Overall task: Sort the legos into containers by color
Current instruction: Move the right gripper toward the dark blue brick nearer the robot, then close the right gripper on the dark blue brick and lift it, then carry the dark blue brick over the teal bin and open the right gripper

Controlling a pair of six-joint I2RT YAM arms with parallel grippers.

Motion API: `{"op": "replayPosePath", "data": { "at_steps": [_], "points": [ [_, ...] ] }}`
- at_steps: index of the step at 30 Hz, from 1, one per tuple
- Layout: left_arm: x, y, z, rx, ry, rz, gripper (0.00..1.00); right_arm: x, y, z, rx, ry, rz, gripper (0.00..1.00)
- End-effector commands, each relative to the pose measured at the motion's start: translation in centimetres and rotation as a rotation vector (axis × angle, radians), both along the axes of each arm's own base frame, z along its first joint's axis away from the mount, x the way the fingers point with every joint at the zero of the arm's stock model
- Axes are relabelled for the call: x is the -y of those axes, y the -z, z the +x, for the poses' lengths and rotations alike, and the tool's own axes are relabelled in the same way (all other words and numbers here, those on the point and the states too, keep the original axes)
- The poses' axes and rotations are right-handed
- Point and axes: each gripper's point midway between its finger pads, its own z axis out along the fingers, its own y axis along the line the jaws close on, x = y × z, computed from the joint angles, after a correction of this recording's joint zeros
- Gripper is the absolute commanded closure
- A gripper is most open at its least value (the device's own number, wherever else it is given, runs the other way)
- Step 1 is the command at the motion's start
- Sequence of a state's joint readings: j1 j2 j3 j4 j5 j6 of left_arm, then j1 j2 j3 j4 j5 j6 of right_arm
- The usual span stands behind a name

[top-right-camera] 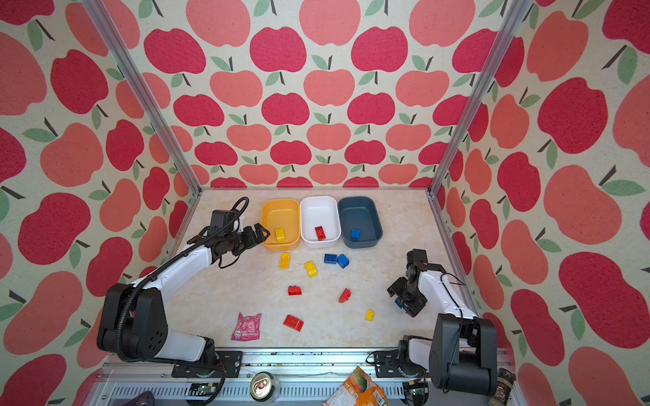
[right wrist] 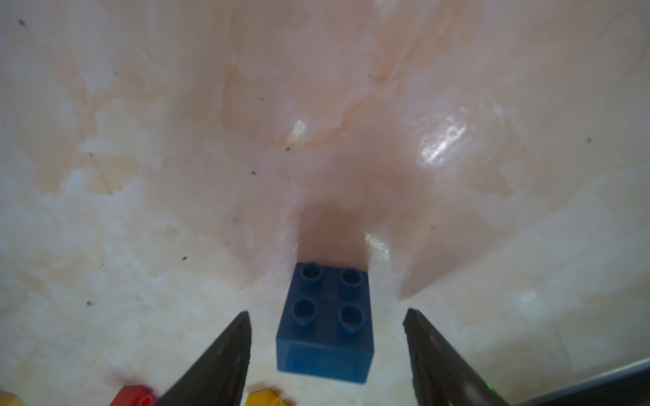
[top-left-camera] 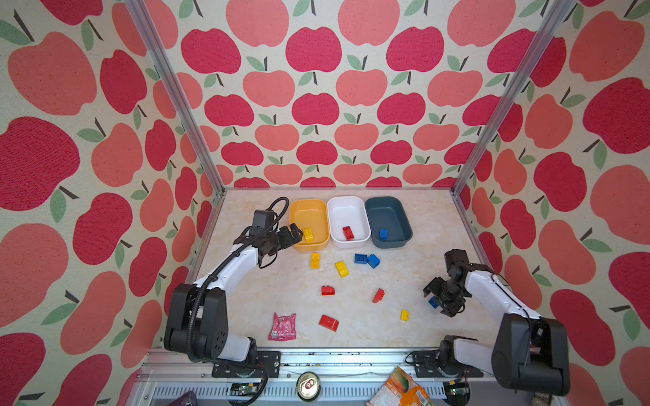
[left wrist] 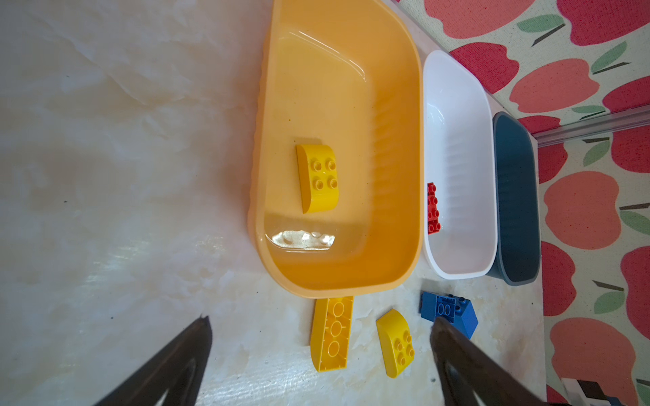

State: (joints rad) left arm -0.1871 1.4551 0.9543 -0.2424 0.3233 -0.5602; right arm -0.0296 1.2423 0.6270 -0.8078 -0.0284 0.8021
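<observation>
At the back stand a yellow-orange container point(top-left-camera: 309, 204), a white container point(top-left-camera: 348, 199) and a dark blue-grey container point(top-left-camera: 384, 200), holding a yellow lego point(top-left-camera: 308, 234), a red lego point(top-left-camera: 348, 232) and a blue lego point(top-left-camera: 383, 234). Several yellow, blue and red legos lie loose on the table, among them a yellow one point(top-left-camera: 315, 260) and a blue pair point(top-left-camera: 367, 260). My left gripper point(top-left-camera: 297, 233) hovers open and empty at the yellow container's near left rim point(left wrist: 337, 290). My right gripper point(right wrist: 326, 312) is open around a blue lego point(right wrist: 325, 327) on the table, with gaps on both sides.
A pink-red foil packet point(top-left-camera: 282, 327) lies near the front edge, left of a red lego point(top-left-camera: 329, 322). A small yellow lego point(top-left-camera: 405, 315) sits just left of my right gripper. A can point(top-left-camera: 308, 385) and an orange packet point(top-left-camera: 401, 390) lie beyond the front rail.
</observation>
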Motion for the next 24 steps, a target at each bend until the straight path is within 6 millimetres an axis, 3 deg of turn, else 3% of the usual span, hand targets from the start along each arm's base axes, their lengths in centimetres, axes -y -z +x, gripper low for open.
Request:
{"op": "replayPosePath", "data": {
  "at_steps": [1,12,24],
  "points": [
    [-0.32,0.76,-0.51,-0.03,-0.008,0.005,0.01,0.08,0.56,0.04,-0.003,0.018,0.004,0.33],
    [-0.46,0.79,-0.67,-0.029,-0.011,0.004,0.01,0.03,0.98,-0.16,-0.011,0.005,0.005,0.55],
    [-0.6,0.6,-0.77,-0.024,-0.017,0.001,0.01,-0.05,0.08,0.12,0.025,-0.019,0.007,0.64]
  ]
}}
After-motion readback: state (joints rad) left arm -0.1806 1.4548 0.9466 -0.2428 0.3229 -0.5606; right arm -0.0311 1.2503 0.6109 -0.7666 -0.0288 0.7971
